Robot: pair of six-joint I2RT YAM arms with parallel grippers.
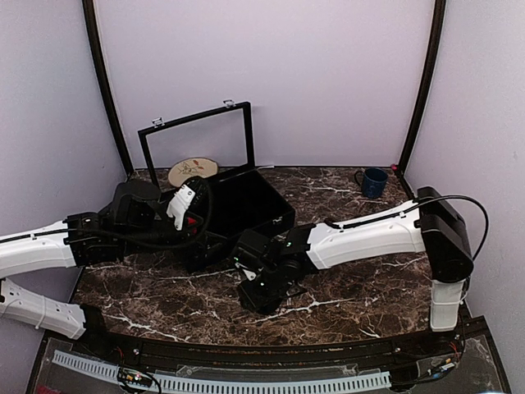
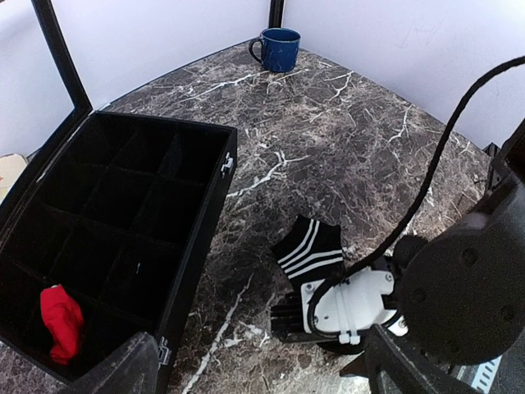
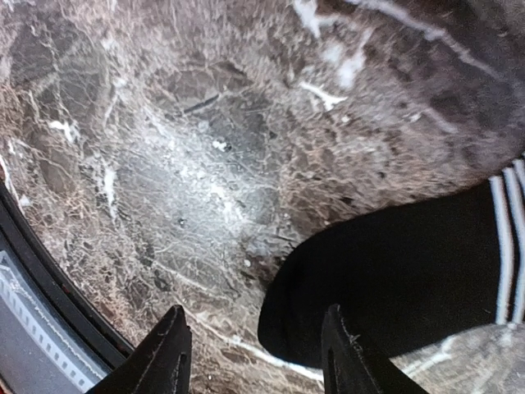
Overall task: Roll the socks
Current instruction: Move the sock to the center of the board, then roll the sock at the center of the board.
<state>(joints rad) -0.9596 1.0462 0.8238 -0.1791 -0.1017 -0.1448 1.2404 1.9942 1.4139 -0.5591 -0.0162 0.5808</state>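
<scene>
Half done, it is judged: red sock stowed in divided box, black striped sock left flat, left gripper and right gripper spread, empty.

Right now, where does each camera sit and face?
Top external: high behind the bases, looking down on the marble table and black box; left arm and right arm show.
Left wrist: over the box, facing the far-right corner and blue mug; left gripper open at the bottom edge.
Right wrist: low, facing down; right gripper open around the plain end of the black sock.
Shared: both wrist views show that sock.
</scene>
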